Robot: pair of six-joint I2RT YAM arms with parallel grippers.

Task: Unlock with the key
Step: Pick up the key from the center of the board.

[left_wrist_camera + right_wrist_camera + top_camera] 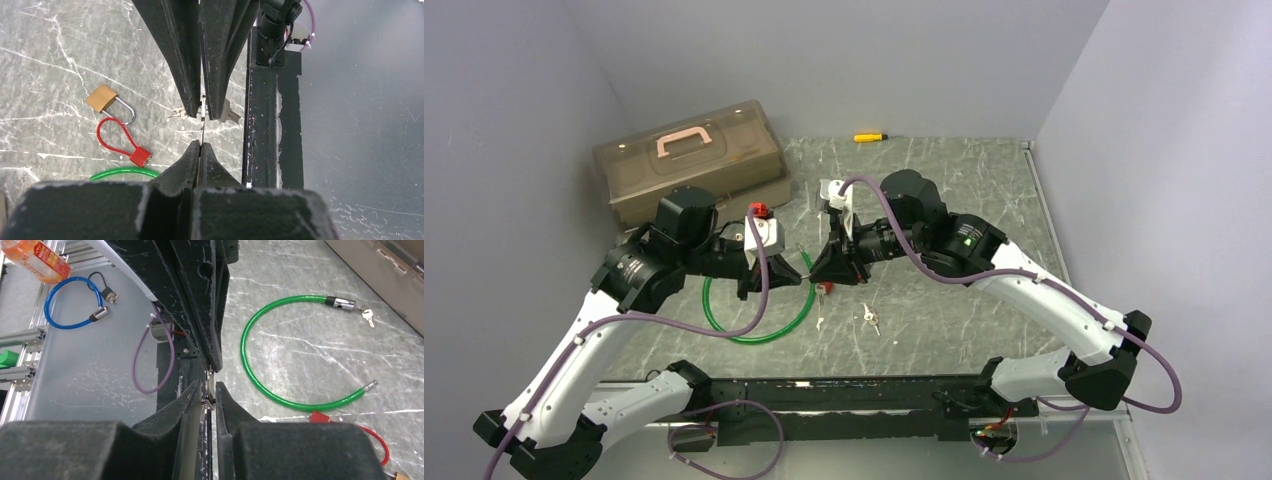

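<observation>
Grey marbled worktop (964,200) lies under both my arms, with the brass padlock (101,98) flat on it just beside the red cable lock (140,156). Above them my left claw (200,146) and right claw (210,390) meet tip to tip, the left clenched on a thin key (202,131), the right still closing on it. I judge that one claw should let go only when the other grips the key firmly near its bow, or the key will drop.

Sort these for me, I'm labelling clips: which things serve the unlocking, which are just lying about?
In use: left end effector, right end effector, the key between them, probably the brass padlock.
Lying about: green cable lock, toolbox, screwdriver, loose keys.
</observation>
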